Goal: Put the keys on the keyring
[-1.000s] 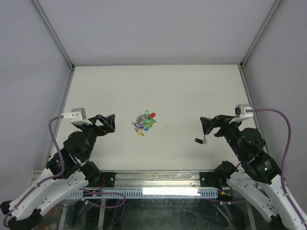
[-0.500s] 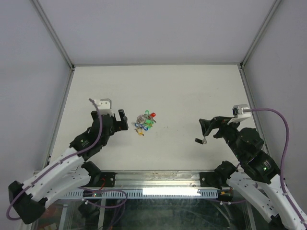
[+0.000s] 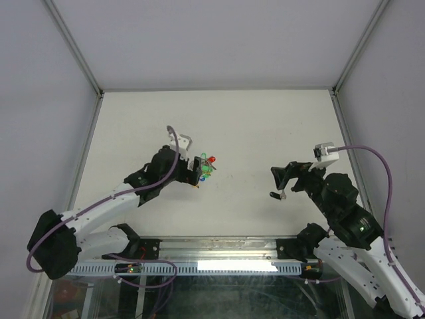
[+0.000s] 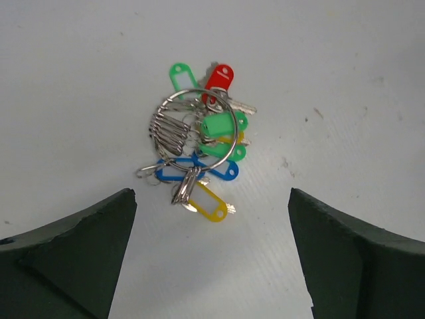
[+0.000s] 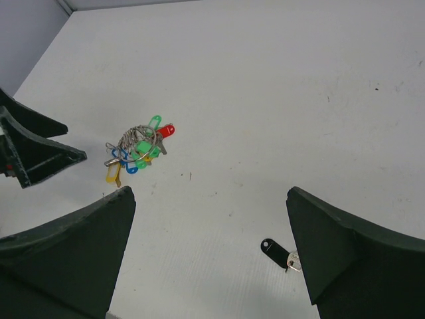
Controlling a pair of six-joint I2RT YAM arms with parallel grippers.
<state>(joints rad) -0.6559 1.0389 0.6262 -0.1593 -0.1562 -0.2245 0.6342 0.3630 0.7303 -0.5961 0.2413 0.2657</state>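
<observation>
Wide-open left gripper (image 4: 211, 197) low over the keyring (image 4: 197, 126), nothing held, one finger either side of the bunch at the bottom of the left wrist view. Wide-open right gripper (image 5: 211, 194) too, empty, right of centre in the top view, well above the black-tag key (image 5: 275, 250) at the lower right of the right wrist view. Keyring centre-left on the white table (image 3: 265, 119), well apart from that black-tag key.

Risks, as judged:
- Closing on the heap of tags instead of the thin wire ring, so dragging or scattering the whole bunch.
- Ring lying flat, so slipping off the pads.
- Black-tag key flat on the table, hard to lift by the edge, likely to skid away.
- Prising the ring's split open with two blunt jaws, easy to miss.

Counts:
- one keyring
- one red-tag key (image 4: 220, 76)
- three green tags (image 4: 178, 72), best guess, overlapped
- two blue tags (image 4: 222, 171)
- two yellow tags, one mostly hidden
- one black-tag key
- two grippers

Can't tell whether the red-tag key is threaded on the ring or just lying against it.
</observation>
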